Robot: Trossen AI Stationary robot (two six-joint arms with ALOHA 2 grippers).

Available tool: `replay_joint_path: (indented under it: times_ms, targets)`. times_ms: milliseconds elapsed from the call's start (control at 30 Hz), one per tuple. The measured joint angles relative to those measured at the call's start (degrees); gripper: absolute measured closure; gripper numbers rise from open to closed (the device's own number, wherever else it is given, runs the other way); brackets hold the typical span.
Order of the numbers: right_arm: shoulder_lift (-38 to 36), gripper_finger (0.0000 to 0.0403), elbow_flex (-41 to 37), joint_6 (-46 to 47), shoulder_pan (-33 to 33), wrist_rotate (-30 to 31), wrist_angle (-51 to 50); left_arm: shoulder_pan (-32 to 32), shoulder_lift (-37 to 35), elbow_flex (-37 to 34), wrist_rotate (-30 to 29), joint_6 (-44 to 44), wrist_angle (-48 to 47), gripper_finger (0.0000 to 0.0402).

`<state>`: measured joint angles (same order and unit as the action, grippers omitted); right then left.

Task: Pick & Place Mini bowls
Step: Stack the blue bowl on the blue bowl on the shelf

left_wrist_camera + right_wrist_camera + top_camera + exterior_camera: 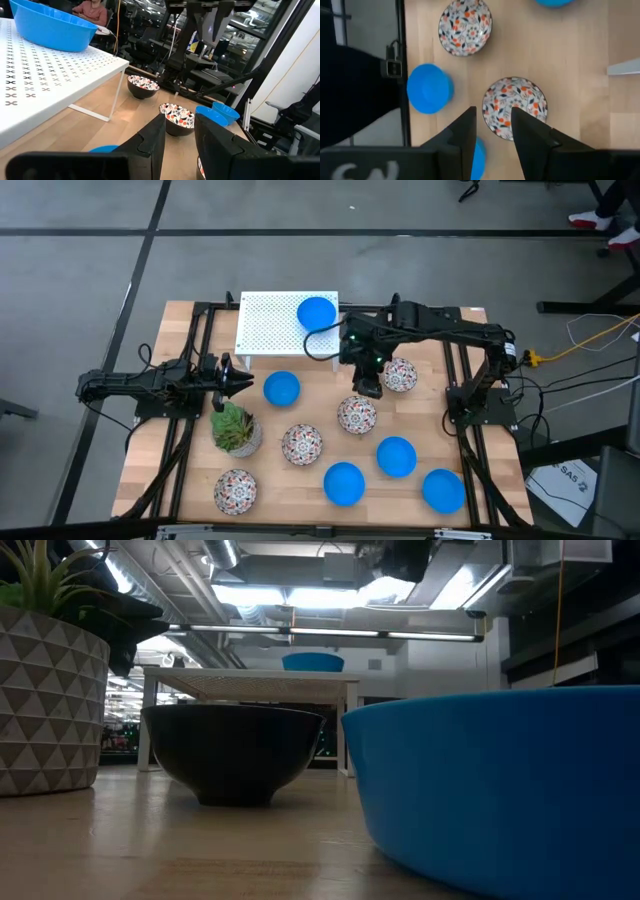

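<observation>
Several mini bowls stand on the wooden table: floral ones (357,415), (400,375), (302,444) and blue ones (282,388), (397,457), (344,483). Another blue bowl (316,311) rests by its base on the white perforated rack (270,330) at the far side. My right gripper (368,380) hangs open above the table, slanting down. In its wrist view its fingers (492,132) frame a floral bowl (515,107) far below, with nothing between them. My left gripper (225,377) waits open at the left, level; its own view (179,137) shows nothing between its fingers.
A potted succulent (236,430) stands near my left gripper. One more floral bowl (235,490) and a blue bowl (443,490) sit by the near edge. Black frame rails (455,410) run along the table's sides. A person (92,10) sits in the room beyond.
</observation>
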<state>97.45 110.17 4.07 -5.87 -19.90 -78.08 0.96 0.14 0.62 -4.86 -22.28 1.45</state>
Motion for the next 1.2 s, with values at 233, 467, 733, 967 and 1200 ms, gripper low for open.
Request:
replay_joint_path:
  times_ms: [233, 467, 733, 967, 1200]
  targets:
    - [0.0, 0.028, 0.0, 12.0, 6.4, 5.0, 1.2, 0.0, 0.0, 0.0, 0.0, 0.0, 0.0, 0.0302]
    - [0.0, 0.028, 0.0, 29.1, 15.3, 12.6, 1.1, 0.0, 0.0, 0.0, 0.0, 0.0, 0.0, 0.0302]
    - [0.4, 0.028, 0.0, 49.9, 27.0, 19.7, 0.9, 0.0, 0.0, 0.0, 0.0, 0.0, 0.0, 0.0302]
    - [3.1, 0.028, 0.0, 64.6, 36.5, 21.9, -1.1, 0.0, 0.0, 0.0, 0.0, 0.0, 0.0, 0.0302]
    - [7.2, 0.028, 0.0, 71.7, 42.9, 21.8, -1.1, 0.0, 0.0, 0.0, 0.0, 0.0, 0.0, 0.0302]
